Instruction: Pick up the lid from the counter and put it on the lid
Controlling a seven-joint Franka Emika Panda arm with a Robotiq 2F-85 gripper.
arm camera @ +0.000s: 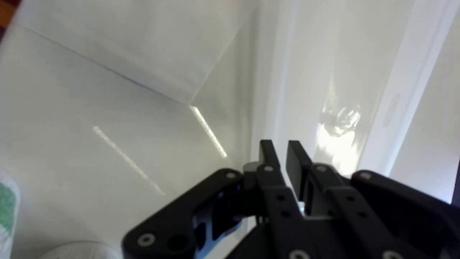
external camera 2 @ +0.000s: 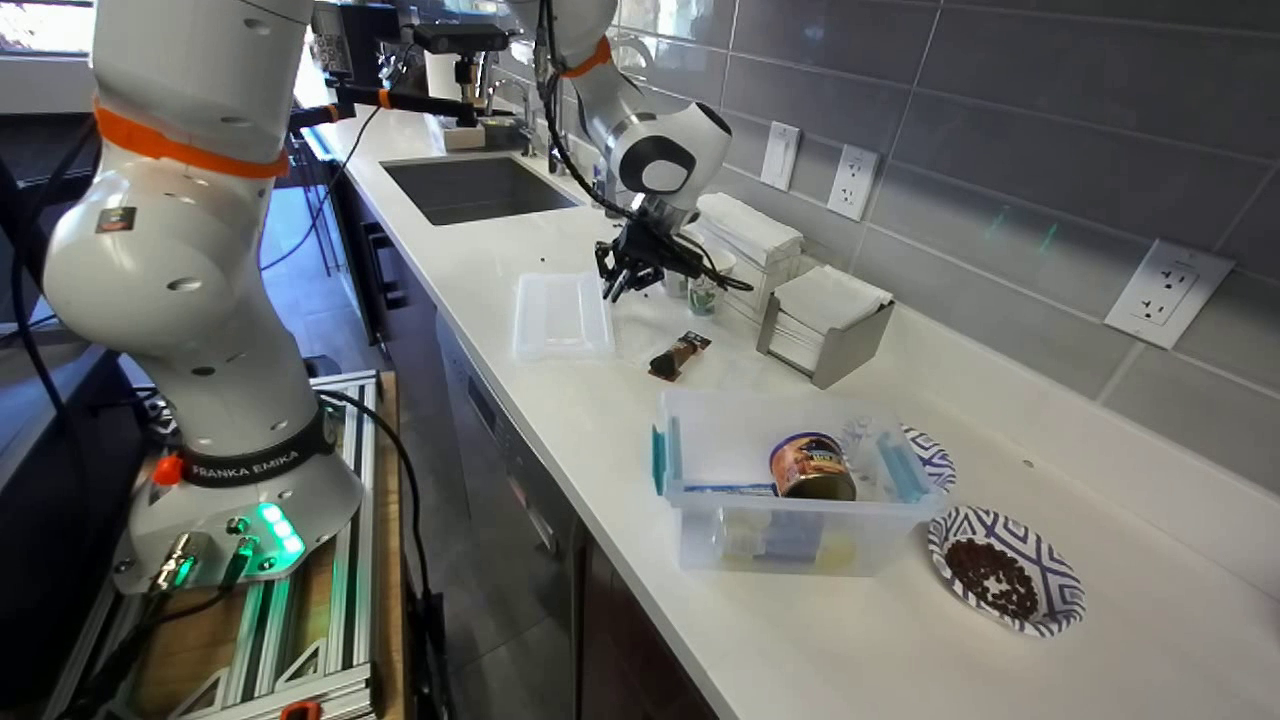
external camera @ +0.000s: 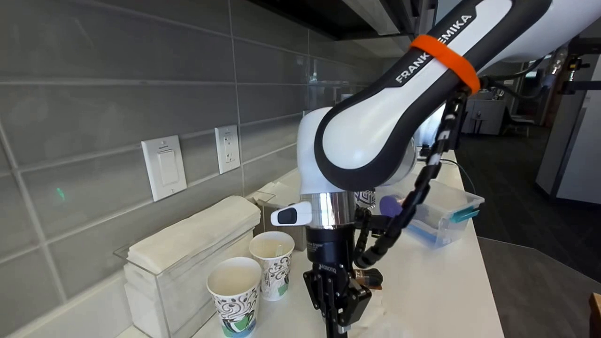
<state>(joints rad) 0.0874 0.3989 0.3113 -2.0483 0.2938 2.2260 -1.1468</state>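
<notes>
With claw narrowly parted at the edge of the clear lid, flat on the counter, seems barely past reaching, with gripping, lifting and presumably capping the tub left to do.

“FRANKA EMIKA” on the arm

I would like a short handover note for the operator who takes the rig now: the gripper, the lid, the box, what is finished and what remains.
Gripper: slightly open, at the edge of the lid; contact unclear.
Lid: on the counter, not lifted.
Box: same counter, open on top.
Done: gripper is at the lid; nothing placed.
Remaining: close on the lid, lift it, set it on the box, the likely target.
</notes>
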